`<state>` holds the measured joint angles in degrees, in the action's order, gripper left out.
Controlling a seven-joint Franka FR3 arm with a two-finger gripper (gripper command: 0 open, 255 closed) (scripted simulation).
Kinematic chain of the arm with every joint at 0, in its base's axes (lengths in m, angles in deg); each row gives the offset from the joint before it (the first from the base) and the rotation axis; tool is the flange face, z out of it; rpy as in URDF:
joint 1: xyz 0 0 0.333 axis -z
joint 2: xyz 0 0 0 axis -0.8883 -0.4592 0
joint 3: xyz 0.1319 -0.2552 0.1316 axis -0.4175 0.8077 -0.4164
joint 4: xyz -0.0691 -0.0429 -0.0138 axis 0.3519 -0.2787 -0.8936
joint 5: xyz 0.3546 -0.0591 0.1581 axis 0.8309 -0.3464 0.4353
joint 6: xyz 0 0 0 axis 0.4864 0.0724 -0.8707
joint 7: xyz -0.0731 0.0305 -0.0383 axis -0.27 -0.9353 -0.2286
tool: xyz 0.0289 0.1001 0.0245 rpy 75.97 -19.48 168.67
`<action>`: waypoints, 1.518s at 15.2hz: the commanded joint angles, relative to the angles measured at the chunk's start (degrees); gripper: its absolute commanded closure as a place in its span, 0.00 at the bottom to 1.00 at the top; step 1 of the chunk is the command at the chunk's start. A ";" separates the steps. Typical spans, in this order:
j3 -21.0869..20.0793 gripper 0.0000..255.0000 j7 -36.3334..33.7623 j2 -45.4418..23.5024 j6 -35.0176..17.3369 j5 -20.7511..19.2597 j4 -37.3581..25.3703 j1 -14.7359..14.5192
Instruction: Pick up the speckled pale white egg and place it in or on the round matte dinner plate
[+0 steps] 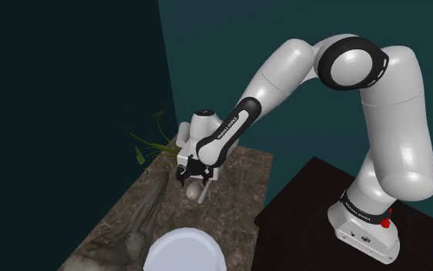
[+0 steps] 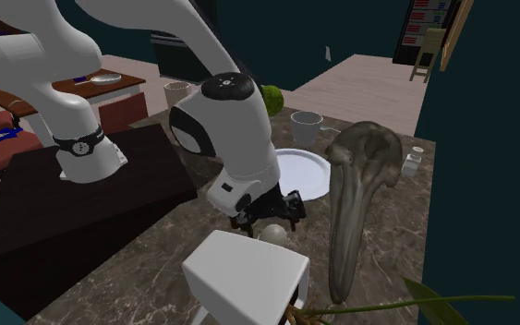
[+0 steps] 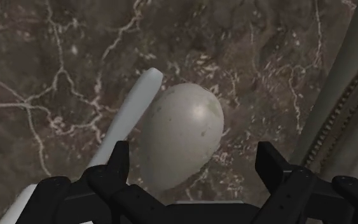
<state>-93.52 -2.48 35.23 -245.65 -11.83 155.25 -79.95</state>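
Egg [image 3: 180,133] lies on the marbled bench [image 3: 56,63] between the released jaws, which flank it without clasping it. Closing, lifting and carrying it to the white plate [image 1: 184,250] all remain.

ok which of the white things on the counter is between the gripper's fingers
The speckled egg: it lies between the open fingers of the gripper. The round plate and the white box both stand apart from it.
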 commanded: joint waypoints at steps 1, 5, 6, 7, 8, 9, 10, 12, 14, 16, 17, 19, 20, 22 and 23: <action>0.54 0.00 -2.21 -1.03 -0.87 1.14 0.11 -0.12; 0.84 0.00 -2.40 -4.08 -2.74 0.82 -1.12 -0.84; 0.92 0.00 -2.44 -4.85 -3.18 0.74 -1.46 -1.02; 0.97 0.00 -2.46 -5.29 -3.44 0.70 -1.66 -1.13; 0.97 0.00 -2.46 -5.29 -3.44 0.70 -1.65 -1.13; 0.97 0.00 -2.46 -5.29 -3.44 0.70 -1.66 -1.13; 0.97 0.00 -2.46 -5.29 -3.44 0.70 -1.66 -1.13; 0.97 0.00 -2.46 -5.29 -3.44 0.70 -1.66 -1.13; 0.97 0.00 -2.47 -5.28 -3.43 0.70 -1.65 -1.13; 0.97 1.00 -2.47 -5.28 -3.43 0.70 -1.65 -1.13; 0.97 1.00 -2.47 -5.28 -3.43 0.70 -1.66 -1.13; 0.97 1.00 -2.46 -5.30 -3.43 0.70 -1.66 -1.13; 0.97 1.00 -2.46 -5.31 -3.43 0.70 -1.67 -1.13; 0.97 1.00 -2.46 -5.30 -3.44 0.70 -1.65 -1.13; 0.97 1.00 -2.46 -5.30 -3.43 0.70 -1.66 -1.13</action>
<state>-92.56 -4.95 29.96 -249.11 -11.13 153.57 -81.09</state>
